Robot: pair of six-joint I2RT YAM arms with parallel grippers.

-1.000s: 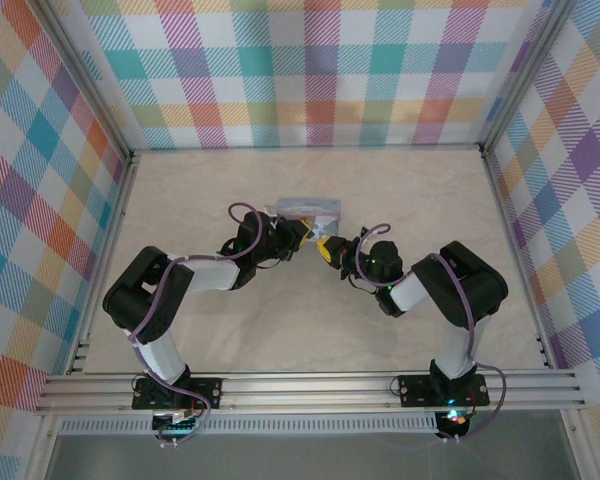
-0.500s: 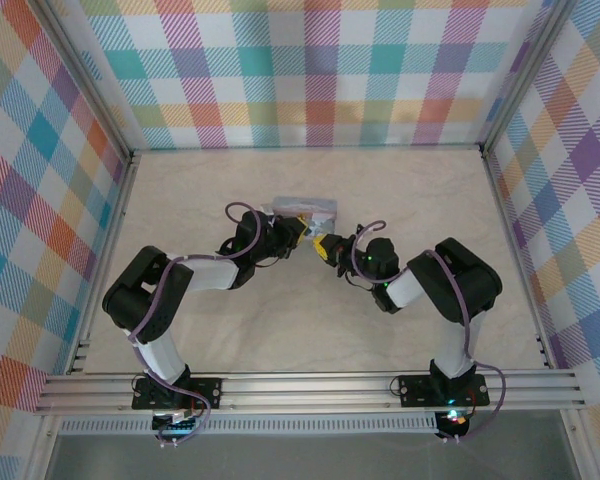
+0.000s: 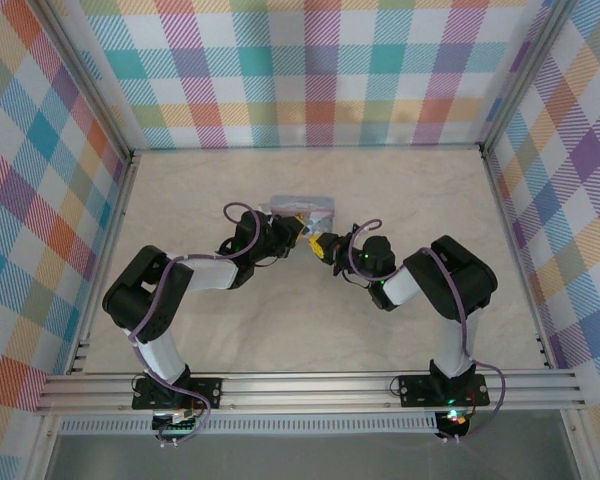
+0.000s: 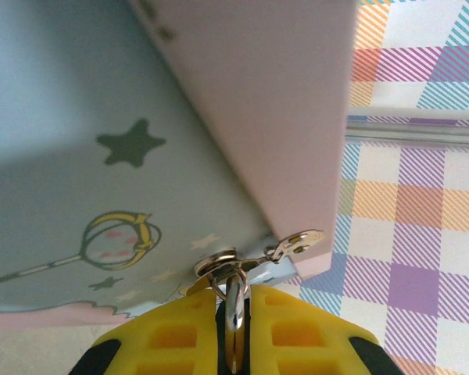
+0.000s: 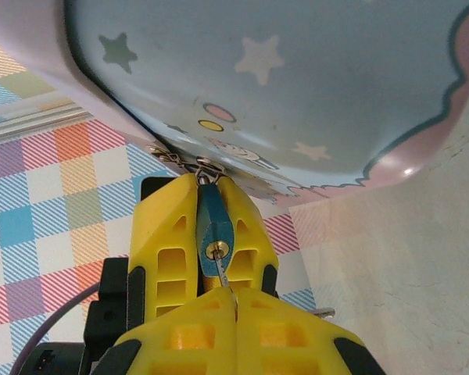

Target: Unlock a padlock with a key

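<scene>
- The yellow-fingered left gripper (image 4: 233, 306) is clamped tight on the tiny bluish-bodied padlock (image 5: 213, 226) with a thin metal shackle. The padlock's keyhole end faces the right wrist camera.
- The padlock sits at the edge of the pale blue rectangular tin (image 5: 313, 94), which is printed with stars and has a pink border. Its shackle is at the tin's small metal hasp (image 4: 295, 244).
- The right gripper (image 5: 234, 306) is closed on the thin dark metal key (image 5: 223, 275), whose tip meets the keyhole.
- In the top view, both grippers meet just beside the tin on the pale marbled counter (image 3: 430, 200).
</scene>
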